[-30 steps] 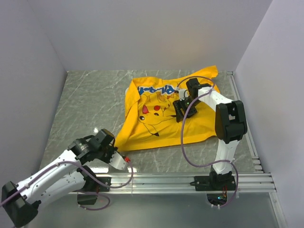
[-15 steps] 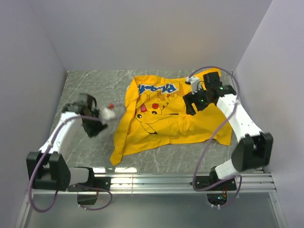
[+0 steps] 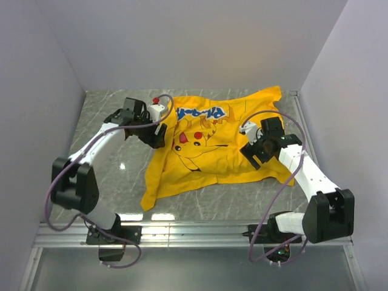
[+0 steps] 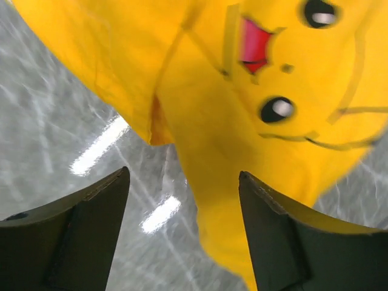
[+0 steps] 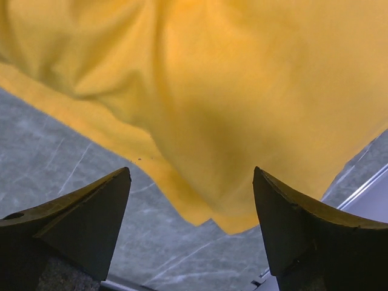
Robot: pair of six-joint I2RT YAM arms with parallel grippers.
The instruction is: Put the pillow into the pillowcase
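The bright yellow pillowcase (image 3: pixel 212 148) lies rumpled on the grey marble table, Pikachu print and blue lettering facing up. No pillow shows in any view. My left gripper (image 3: pixel 156 138) hangs open over the case's left edge. In the left wrist view, that gripper (image 4: pixel 182 200) straddles the yellow hem (image 4: pixel 242 121) just below the Pikachu face. My right gripper (image 3: pixel 254 153) is open above the right part of the case. Between its fingers (image 5: pixel 191 200), the right wrist view shows a yellow fold and corner (image 5: pixel 230 91) over bare table. Neither gripper holds anything.
A metal rail (image 3: pixel 200 227) runs along the front edge by the arm bases, and another (image 3: pixel 309 139) runs down the right side. White walls close in the left, back and right. Bare marble (image 3: pixel 109 163) lies left of the case.
My left arm swung from the near left up to the case's left edge and its jaws opened. My right arm moved off the case's middle toward its right side. The case shifted slightly.
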